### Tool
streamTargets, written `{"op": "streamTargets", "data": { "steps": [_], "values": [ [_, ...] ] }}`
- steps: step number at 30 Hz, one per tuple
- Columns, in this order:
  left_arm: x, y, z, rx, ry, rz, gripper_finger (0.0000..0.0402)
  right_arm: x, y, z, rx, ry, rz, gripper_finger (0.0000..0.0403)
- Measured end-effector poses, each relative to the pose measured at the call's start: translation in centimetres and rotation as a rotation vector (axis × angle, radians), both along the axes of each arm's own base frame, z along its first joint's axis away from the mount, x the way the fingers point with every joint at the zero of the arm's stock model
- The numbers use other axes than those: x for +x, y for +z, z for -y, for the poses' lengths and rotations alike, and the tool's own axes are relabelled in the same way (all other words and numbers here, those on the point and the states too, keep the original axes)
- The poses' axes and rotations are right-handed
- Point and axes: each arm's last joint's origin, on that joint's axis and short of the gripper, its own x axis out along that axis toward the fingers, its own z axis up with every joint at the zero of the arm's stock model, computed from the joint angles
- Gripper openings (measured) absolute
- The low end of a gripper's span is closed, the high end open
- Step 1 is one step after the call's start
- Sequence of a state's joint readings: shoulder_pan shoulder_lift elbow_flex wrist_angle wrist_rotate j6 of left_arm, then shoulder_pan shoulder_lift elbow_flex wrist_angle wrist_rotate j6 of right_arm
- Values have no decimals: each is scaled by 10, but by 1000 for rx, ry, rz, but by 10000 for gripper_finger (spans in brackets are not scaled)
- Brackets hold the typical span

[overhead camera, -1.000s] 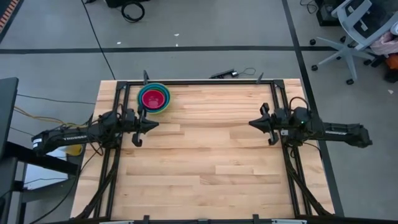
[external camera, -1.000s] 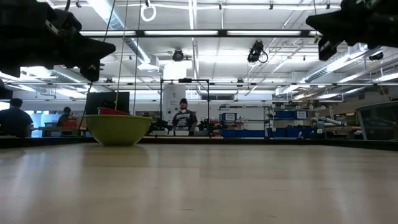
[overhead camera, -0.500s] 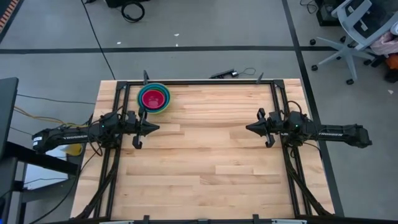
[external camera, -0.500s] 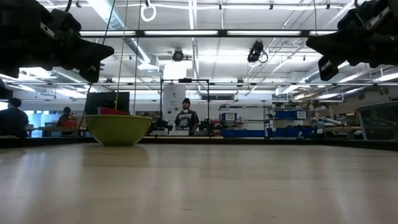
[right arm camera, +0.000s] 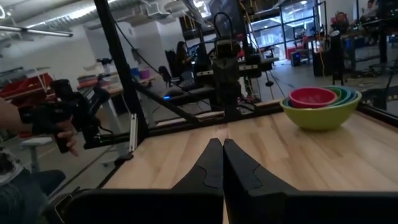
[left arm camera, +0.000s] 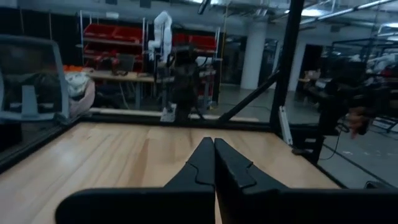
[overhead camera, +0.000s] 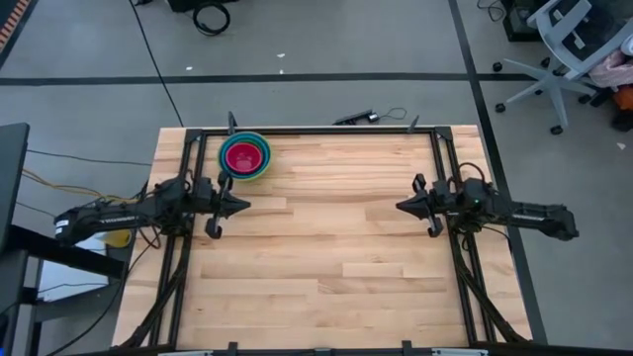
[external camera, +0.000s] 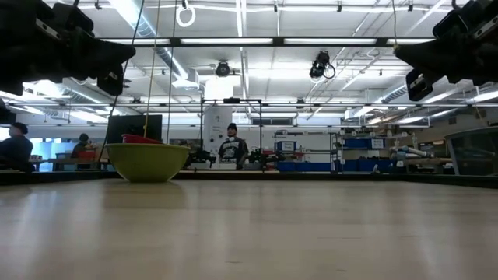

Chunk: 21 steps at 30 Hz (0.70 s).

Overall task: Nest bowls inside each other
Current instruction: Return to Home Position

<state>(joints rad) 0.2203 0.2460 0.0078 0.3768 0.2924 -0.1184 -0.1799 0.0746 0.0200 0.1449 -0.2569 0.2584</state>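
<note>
The bowls [overhead camera: 244,156] stand nested in one stack near the table's far left corner: red-pink innermost, then lime green and blue rims, all resting in the large yellow-green bowl [external camera: 147,161], whose base sits on the wood. The stack [right arm camera: 321,106] also shows in the right wrist view. My left gripper [overhead camera: 247,205] is shut and hovers at the left edge, just nearer than the stack, pointing toward the table's middle. My right gripper [overhead camera: 399,206] is shut at the right edge, pointing toward the left. Both [left arm camera: 214,144] [right arm camera: 222,144] hold nothing.
A black frame rail [overhead camera: 316,130] runs along the table's far edge, with side rails [overhead camera: 450,257] beneath each arm. The wide wooden top [overhead camera: 326,267] between the two grippers is bare. People [external camera: 231,144] and shelving show in the room beyond the table.
My right gripper has sunk lower above the table's right edge and drawn back slightly toward that edge. My left gripper has stayed in place, turning slightly. The bowl stack has not moved.
</note>
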Motion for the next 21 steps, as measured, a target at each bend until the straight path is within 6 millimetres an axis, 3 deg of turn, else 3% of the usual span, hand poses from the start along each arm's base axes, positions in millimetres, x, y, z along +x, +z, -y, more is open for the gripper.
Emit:
{"op": "streamTargets", "data": {
  "steps": [21],
  "values": [
    [-10, -15, 3, -43, -25, -135, 0, -4, -6, 2, 27, -100, -51, 21]
  ]
}}
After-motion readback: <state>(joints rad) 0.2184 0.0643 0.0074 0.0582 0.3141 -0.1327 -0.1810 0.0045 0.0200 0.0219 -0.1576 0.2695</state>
